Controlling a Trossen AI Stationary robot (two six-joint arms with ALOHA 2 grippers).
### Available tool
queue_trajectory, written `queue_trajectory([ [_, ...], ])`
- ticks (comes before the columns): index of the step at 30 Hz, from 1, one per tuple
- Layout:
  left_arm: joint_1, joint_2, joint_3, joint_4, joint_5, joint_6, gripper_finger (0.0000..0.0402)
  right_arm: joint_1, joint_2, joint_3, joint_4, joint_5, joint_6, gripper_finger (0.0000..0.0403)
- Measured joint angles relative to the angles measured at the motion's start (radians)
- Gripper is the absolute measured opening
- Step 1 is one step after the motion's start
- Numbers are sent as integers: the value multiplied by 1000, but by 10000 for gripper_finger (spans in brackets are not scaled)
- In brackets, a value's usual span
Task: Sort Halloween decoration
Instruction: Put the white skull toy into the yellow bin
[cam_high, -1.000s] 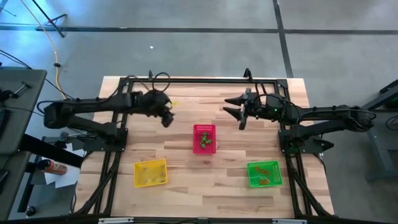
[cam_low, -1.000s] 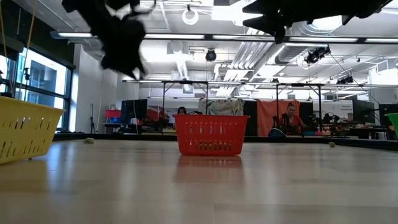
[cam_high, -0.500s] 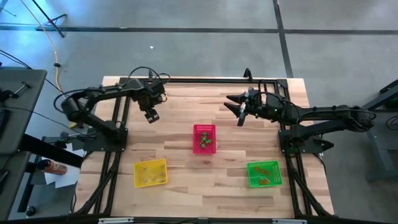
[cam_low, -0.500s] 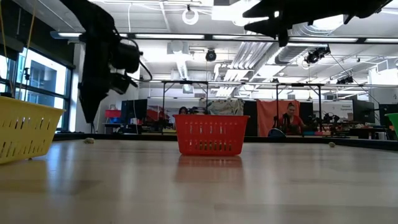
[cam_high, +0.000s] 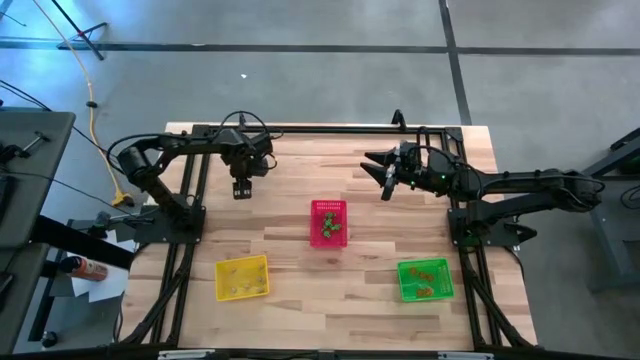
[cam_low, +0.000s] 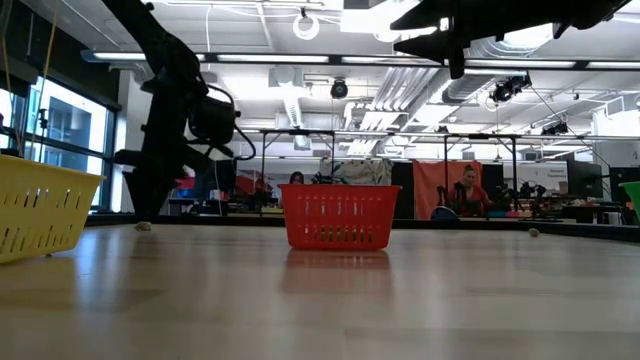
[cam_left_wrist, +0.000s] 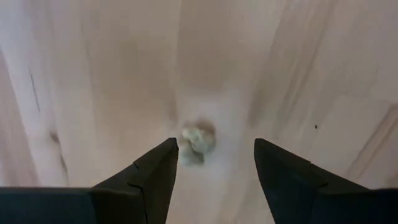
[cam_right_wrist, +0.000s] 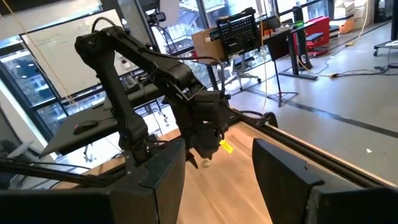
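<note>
Left tool (cam_left_wrist: 214, 163) has swung back from mid-tabletop (cam_high: 300, 190) and dropped, half open and empty, straddling a pale trinket (cam_left_wrist: 198, 139) — next pick looks lined up; right tool (cam_high: 387, 188) idles open.

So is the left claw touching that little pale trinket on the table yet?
Apart. The left wrist view shows the trinket lying on the table between the open fingers of the left gripper, bare wood either side.
</note>
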Motion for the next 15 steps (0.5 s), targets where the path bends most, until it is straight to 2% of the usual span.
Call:
queue_trajectory([
  [5, 9, 0, 0, 31, 1, 187, 200, 0, 0, 0, -9, 0, 48, 181],
  [15, 54, 0, -57, 66, -1, 319, 200, 1, 0, 0, -104, 0, 80, 181],
])
